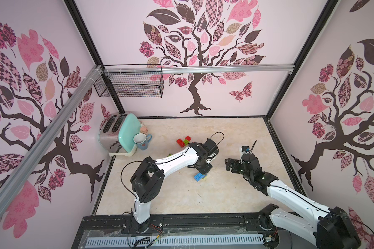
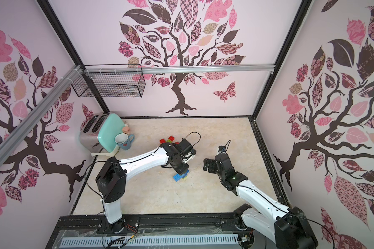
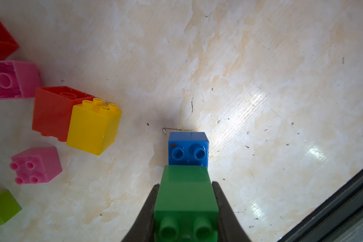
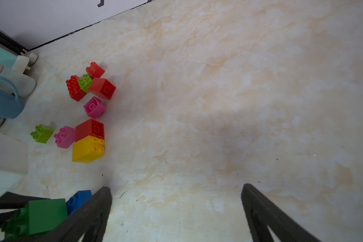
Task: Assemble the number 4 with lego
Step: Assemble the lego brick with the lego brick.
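You've got a mint & chrome toaster (image 1: pixel 125 129) mid-left in both top views, w/ a blue mug (image 1: pixel 141 142) just beside it and a small pinkish item (image 1: pixel 144 129) behind the mug. A black wire basket (image 1: pixel 130 86) hangs upper left on the alu rail (image 1: pixel 203 69).

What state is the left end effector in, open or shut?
Shut on the green brick: the left end effector clamps the brick's two sides in the left wrist view, no gap showing.
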Controlling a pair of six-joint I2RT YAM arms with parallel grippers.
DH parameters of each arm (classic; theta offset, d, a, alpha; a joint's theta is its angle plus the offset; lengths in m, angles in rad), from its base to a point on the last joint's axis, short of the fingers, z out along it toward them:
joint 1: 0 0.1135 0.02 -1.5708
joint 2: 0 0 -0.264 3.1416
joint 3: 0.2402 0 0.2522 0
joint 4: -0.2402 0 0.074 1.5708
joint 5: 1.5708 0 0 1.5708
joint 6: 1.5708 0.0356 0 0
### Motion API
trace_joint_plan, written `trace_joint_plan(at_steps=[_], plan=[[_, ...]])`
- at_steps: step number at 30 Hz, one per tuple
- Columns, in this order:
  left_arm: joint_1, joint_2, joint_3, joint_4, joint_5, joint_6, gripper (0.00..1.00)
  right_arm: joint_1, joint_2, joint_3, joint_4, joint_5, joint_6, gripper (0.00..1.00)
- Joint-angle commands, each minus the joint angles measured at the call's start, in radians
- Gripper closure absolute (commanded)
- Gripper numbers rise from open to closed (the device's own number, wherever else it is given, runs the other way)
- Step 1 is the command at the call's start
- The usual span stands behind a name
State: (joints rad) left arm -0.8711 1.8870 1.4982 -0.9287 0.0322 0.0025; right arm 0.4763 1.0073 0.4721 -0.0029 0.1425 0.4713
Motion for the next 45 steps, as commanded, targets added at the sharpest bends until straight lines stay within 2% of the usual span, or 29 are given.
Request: trace_joint_plan(at_steps=[1, 16, 24, 37, 45], plan=[[0.003, -0.015, -0.050, 0.040, 0.025, 0.015, 1.00, -0.003, 0.003, 0.011, 0.006, 0.000, 0.002, 0.00], [0.003, -0.001, -0.142, 0.052, 0.001, 0.072, 1.00, -0.002, 0.004, 0.012, 0.008, 0.001, 0.005, 0.01], [0.003, 0.028, -0.141, 0.041, -0.013, 0.139, 1.00, -0.004, 0.029, 0.026, 0.022, -0.003, 0.000, 0.01], [0.002, 0.054, -0.179, 0.060, -0.047, 0.109, 1.00, -0.003, 0.042, 0.048, 0.016, 0.008, -0.008, 0.01], [-0.005, 0.044, -0.213, 0.066, -0.096, 0.152, 1.00, -0.003, 0.045, 0.053, 0.016, 0.017, -0.012, 0.00]])
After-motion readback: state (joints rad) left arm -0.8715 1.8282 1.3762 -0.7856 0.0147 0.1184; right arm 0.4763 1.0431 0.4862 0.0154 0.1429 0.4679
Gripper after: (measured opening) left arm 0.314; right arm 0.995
